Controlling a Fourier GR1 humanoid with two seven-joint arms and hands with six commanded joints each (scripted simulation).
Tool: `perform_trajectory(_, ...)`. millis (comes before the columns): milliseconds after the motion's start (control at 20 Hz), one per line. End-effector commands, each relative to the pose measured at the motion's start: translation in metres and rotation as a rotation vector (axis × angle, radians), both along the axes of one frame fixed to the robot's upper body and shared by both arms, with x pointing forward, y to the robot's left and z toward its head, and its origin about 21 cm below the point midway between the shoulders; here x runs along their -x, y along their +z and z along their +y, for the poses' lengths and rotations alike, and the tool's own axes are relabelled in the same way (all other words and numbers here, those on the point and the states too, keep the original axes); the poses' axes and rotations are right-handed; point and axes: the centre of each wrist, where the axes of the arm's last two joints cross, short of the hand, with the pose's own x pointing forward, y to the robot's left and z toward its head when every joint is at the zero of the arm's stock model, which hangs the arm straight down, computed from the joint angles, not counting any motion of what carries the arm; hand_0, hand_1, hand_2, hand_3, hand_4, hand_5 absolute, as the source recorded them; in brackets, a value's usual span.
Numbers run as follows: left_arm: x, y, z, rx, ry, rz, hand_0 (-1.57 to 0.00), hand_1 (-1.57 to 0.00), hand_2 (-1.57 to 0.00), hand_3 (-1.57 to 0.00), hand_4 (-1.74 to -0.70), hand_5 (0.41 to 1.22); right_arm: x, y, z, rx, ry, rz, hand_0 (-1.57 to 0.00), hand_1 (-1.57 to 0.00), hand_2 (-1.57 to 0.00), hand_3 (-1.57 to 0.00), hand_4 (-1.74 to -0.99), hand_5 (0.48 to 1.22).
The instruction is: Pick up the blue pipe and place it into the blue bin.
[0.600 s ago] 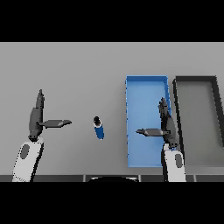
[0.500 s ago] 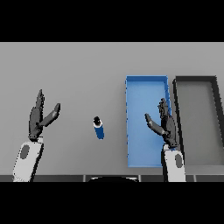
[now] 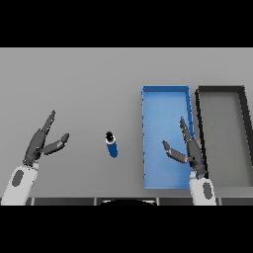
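Grey table [image 3: 89, 84]: broad bare surface across the far and left portions.

Blue pipe [image 3: 112, 145]: short, dark cap at the far end, lying free on the table near the middle, between the two hands, touched by neither. Bare table on all sides; nearest neighbour the blue bin's left wall, a clear gap away.

Blue bin [image 3: 166, 99]: long rectangular tray, right of the pipe, long axis running away from the robot.

Dark bin [image 3: 221, 90]: same shape, just beside the blue bin on its right, narrow strip of table between.

Left hand [image 3: 41, 143]: lower left, well apart from the pipe, fingers straight and spread, thumb out, holding nothing.

Right hand [image 3: 189, 149]: over the blue bin's near right part, fingers extended, thumb splayed left, holding nothing.
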Motion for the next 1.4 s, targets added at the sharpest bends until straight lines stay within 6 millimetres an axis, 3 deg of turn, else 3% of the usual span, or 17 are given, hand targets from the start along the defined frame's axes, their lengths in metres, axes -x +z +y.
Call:
perform_trajectory(0,0.002,-0.001,0.001,0.002,-0.013,0.006,0.0,0.0,0.0,0.0,-1.01,0.587,-0.002,0.0,0.003,0.008,-0.005,0.01,0.0,0.0,0.0,0.0,-1.23,0.595)
perform_trajectory(400,0.015,0.009,-0.018,0.002,-0.27,0.092,0.0,0.0,0.0,0.0,-1.04,0.548,-0.003,0.004,-0.002,0.027,0.024,-0.035,0.0,0.0,0.0,0.0,-1.223,0.601)
perform_trajectory(650,0.019,0.006,-0.048,-0.015,-0.397,0.171,0.0,0.0,0.0,0.0,-1.09,0.48,-0.001,0.004,-0.001,0.011,0.029,-0.034,0.0,0.0,0.0,0.0,-1.244,0.607)
perform_trajectory(1050,0.016,-0.018,-0.1,0.008,-0.517,0.195,0.0,0.0,0.0,0.0,-1.12,0.446,0.001,0.001,0.001,-0.003,0.024,-0.018,0.0,0.0,0.0,0.0,-1.272,0.617)
perform_trajectory(1350,-0.002,-0.034,-0.137,0.045,-0.542,0.239,0.0,0.0,0.0,0.0,-1.12,0.448,0.004,0.002,-0.003,-0.006,0.018,-0.021,0.0,0.0,0.0,0.0,-1.274,0.605)
